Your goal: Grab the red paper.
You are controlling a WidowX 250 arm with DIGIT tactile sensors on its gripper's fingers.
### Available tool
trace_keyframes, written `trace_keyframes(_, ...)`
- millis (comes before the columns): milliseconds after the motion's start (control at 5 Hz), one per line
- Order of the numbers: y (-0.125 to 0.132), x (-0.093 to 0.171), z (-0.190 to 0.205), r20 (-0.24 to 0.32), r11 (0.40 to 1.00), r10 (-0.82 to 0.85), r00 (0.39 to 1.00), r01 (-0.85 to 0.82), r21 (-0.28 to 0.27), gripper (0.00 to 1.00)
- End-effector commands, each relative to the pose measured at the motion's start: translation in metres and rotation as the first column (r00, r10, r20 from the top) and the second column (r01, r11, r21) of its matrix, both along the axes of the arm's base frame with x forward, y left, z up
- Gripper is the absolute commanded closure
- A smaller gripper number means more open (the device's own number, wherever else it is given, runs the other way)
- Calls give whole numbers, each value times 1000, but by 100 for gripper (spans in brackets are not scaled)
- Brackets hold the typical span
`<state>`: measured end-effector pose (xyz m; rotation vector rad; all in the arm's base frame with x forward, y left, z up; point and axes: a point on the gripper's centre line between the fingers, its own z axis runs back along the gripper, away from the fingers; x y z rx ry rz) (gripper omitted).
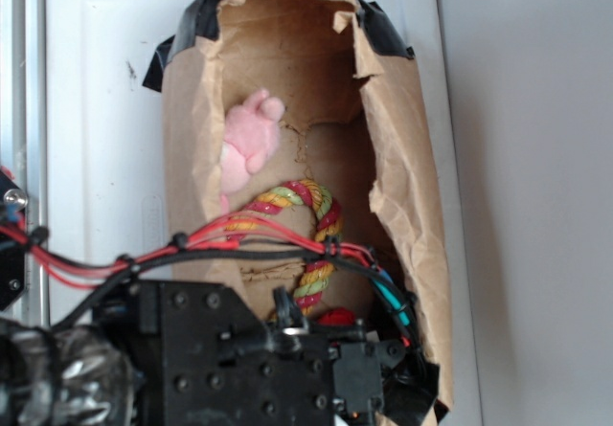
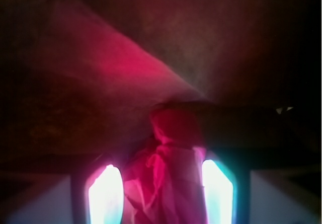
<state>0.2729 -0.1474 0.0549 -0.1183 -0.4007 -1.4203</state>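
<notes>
The red paper [image 2: 163, 173] is a wrinkly bright red wad that fills the gap between my two glowing fingertips [image 2: 106, 196] in the wrist view, touching both. My gripper [image 2: 162, 196] is closed against it. In the exterior view my black gripper [image 1: 326, 338] reaches into the near end of a brown paper bag [image 1: 397, 148]. Only a small bit of the red paper [image 1: 337, 317] shows just beyond it.
Inside the bag lie a pink plush toy [image 1: 249, 139] at the left wall and a red-yellow-green striped rope cane [image 1: 311, 230] just beyond the gripper. The bag's torn walls rise on both sides. Red and black cables [image 1: 192, 249] cross in front. The bag lies on a white surface [image 1: 96, 110].
</notes>
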Motion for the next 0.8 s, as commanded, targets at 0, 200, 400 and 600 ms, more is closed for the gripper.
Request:
trace_keyframes(0, -15, -10, 20, 88, 994, 107, 990, -103, -42, 100)
trace_keyframes(200, 14, -10, 22, 86, 958, 280, 956, -273, -85, 100)
trace_keyframes(400, 63, 19, 69, 67, 868, 483, 873, -468, -164, 100)
trace_keyframes(600, 109, 34, 87, 99, 845, 530, 842, -513, -150, 100)
